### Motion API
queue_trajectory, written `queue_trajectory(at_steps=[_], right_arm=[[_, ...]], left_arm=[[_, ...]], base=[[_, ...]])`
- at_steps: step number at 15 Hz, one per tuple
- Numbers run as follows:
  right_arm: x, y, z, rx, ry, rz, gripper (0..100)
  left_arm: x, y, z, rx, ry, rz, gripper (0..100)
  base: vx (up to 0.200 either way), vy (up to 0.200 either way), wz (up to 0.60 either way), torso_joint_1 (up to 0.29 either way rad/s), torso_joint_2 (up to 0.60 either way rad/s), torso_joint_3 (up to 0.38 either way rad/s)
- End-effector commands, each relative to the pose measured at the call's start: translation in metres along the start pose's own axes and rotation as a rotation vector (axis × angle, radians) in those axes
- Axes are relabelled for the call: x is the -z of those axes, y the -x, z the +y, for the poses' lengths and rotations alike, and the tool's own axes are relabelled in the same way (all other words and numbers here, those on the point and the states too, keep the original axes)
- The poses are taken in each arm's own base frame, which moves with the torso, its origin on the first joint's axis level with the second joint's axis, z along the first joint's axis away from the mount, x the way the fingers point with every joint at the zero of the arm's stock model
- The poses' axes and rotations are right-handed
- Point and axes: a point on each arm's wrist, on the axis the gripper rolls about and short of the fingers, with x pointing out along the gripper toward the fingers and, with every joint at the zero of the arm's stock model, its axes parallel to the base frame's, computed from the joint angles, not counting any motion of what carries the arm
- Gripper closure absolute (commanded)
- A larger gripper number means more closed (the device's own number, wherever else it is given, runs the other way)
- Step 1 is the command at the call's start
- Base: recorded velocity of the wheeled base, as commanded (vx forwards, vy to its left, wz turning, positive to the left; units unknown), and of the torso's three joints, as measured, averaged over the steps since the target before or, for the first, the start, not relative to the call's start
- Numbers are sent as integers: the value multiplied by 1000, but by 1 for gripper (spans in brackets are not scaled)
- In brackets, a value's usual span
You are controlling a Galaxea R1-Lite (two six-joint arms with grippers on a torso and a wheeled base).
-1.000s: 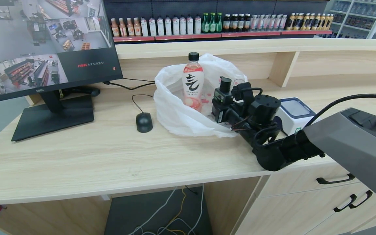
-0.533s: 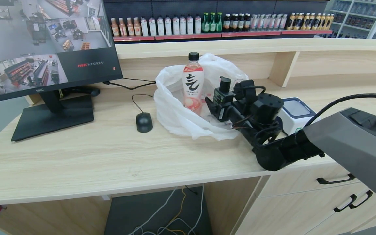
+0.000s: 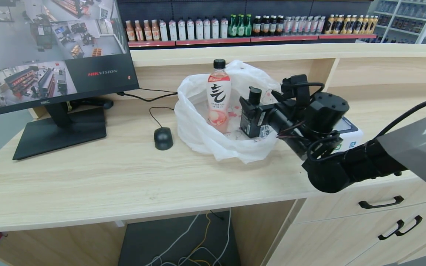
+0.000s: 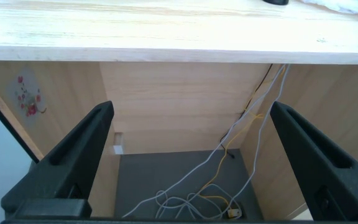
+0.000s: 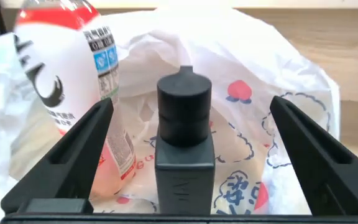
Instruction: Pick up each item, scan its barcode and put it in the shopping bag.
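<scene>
Now, the wooden worktop (image 3: 105, 177) runs the full width, with a big monitor (image 3: 50, 55) on its stand at the back left corner. Midway along, toward the back edge, sits the white shopping bag (image 3: 198, 129), mouth gaping. The right gripper (image 5: 191, 109) hangs at the side of the bag nearer the worktop's right edge, fingers spread wide and gripping nothing. The left gripper (image 4: 191, 107) is just out past the front edge, fingers wide apart too, facing the cables under the counter. A white scanner (image 3: 351, 135) peeks out behind the right arm, just beside the bag. Inside the bag a tall pink drink bottle (image 3: 218, 96) stands upright. A smaller dark bottle (image 3: 252, 116) with a black cap stands between the right gripper's fingers, just released, its base hidden. A black mouse (image 3: 163, 138) lies just beside the bag, on the monitor's side.
</scene>
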Motion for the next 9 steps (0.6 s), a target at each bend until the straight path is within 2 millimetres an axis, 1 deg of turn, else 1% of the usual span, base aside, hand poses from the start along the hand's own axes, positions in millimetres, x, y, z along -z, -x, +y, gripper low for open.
queue_trajectory(at_steps=[1, 3, 5, 7, 9], right_arm=[[-35, 18, -3, 0, -4, -43, 0], [-55, 34, -3, -5, -7, -59, 0], [-76, 56, 1, -23, -14, -75, 0], [-97, 84, 4, -40, -23, -91, 0], [-118, 117, -1, -45, -28, -114, 0]], left_arm=[[0, 0, 0, 1, 0, 0, 0], [0, 0, 0, 1, 0, 0, 0], [0, 0, 0, -1, 0, 0, 0], [0, 0, 0, -1, 0, 0, 0], [0, 0, 0, 1, 0, 0, 0]], base=[[0, 0, 0, 0, 0, 0], [0, 0, 0, 0, 0, 0], [0, 0, 0, 0, 0, 0], [0, 0, 0, 0, 0, 0], [0, 0, 0, 0, 0, 0]])
